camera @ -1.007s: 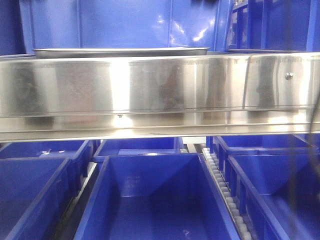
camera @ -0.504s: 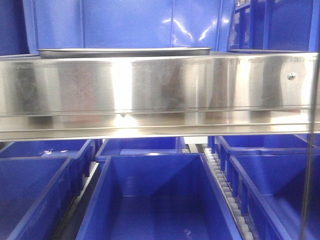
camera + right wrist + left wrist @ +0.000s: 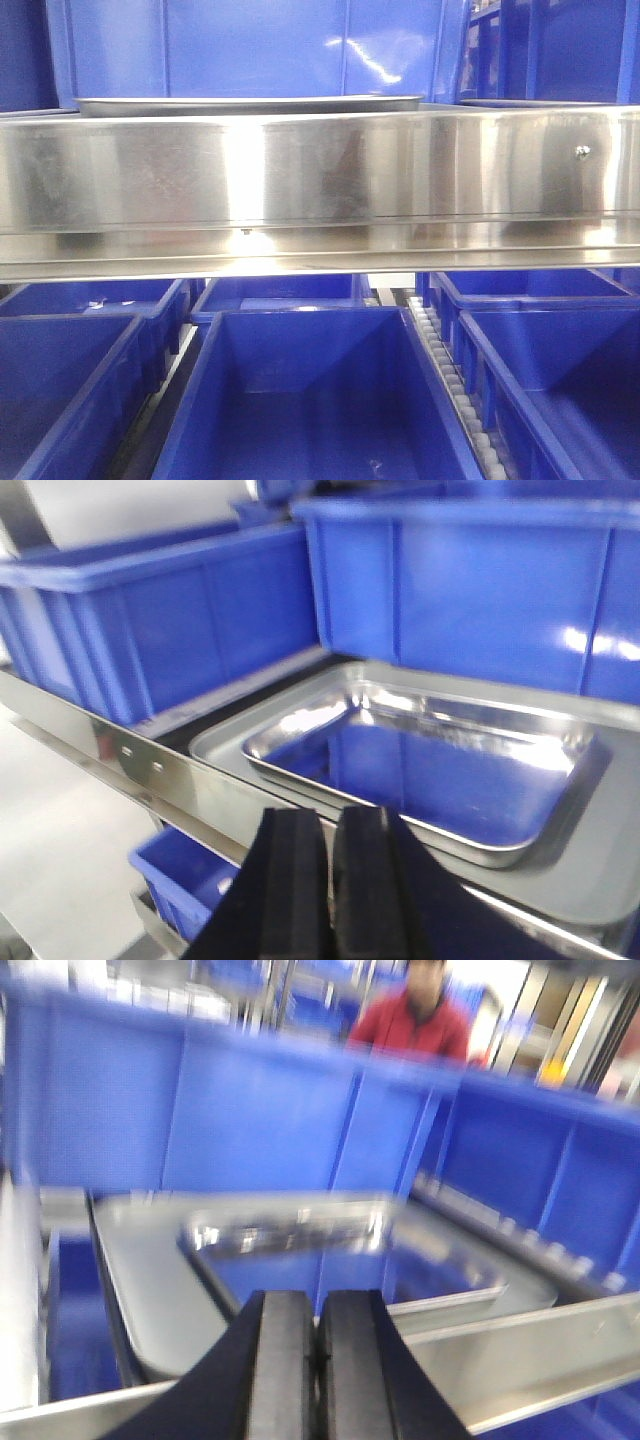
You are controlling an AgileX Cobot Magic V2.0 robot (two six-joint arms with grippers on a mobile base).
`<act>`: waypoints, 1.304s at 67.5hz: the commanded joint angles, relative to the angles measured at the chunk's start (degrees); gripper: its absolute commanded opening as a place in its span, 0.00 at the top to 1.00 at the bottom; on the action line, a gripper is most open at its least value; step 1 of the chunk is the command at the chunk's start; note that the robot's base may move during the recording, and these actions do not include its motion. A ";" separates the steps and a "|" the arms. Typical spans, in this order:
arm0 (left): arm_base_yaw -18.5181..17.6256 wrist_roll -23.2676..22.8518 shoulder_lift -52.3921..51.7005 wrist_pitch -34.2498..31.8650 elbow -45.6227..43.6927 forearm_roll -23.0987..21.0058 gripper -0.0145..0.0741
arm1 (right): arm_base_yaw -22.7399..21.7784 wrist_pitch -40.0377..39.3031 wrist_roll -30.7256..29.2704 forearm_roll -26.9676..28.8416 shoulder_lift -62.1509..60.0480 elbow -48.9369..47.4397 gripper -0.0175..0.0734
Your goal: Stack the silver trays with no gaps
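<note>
Left gripper [image 3: 317, 1360]: two black fingers pressed together, no gap between them and nothing held; it hangs above the near edge of the shelf, pointing at the trays. This view is blurred.
Right gripper [image 3: 333, 890]: two black fingers closed against each other with only a thin seam, holding nothing; it sits over the shelf rail, just short of the trays.
Silver trays, right wrist view: two can be counted. A smaller polished tray [image 3: 420, 770] lies flat inside a larger, duller tray [image 3: 590, 865], whose flat rim shows all round it. The small tray sits toward the left side of the large one, with more bare rim on the right.
Silver trays, left wrist view: the same two-layer look, a shiny inner tray [image 3: 300, 1245] within a wider grey outer tray [image 3: 150, 1290]; the blur hides how closely they nest.
Silver trays, front view: only one thin tray edge [image 3: 250, 103] shows above the rail, so no count is possible here.
Shelf rail [image 3: 320, 180]: one long steel band across the front view, with one screw [image 3: 580, 152] near its right end.
Blue bins: two stand behind the trays in the right wrist view, a left bin [image 3: 160, 620] and a right bin [image 3: 470, 580]; about six more, such as the middle bin [image 3: 310, 400], sit below the rail in the front view.
Person [image 3: 415, 1020]: one, in a red top, beyond the bins, blurred.
</note>
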 commanded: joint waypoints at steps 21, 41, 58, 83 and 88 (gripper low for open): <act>-0.40 -0.10 -10.46 -0.29 0.29 1.04 0.85 | 0.11 -0.01 -0.70 -0.68 -12.07 1.60 0.82; -0.40 -0.10 -10.51 -0.94 0.29 1.04 0.85 | 0.11 -0.12 -0.70 -0.68 -12.42 1.60 0.82; -0.40 -0.10 -10.51 -0.94 0.29 1.04 0.85 | -1.37 2.73 -7.86 7.94 -12.53 2.96 0.82; -0.40 -0.10 -10.51 -0.94 0.29 1.04 0.85 | -31.27 -6.46 -42.89 29.39 -19.39 21.03 0.82; -0.40 -0.10 -10.51 -0.94 0.29 1.04 0.85 | -35.83 -6.46 -42.89 29.39 -22.69 23.85 0.82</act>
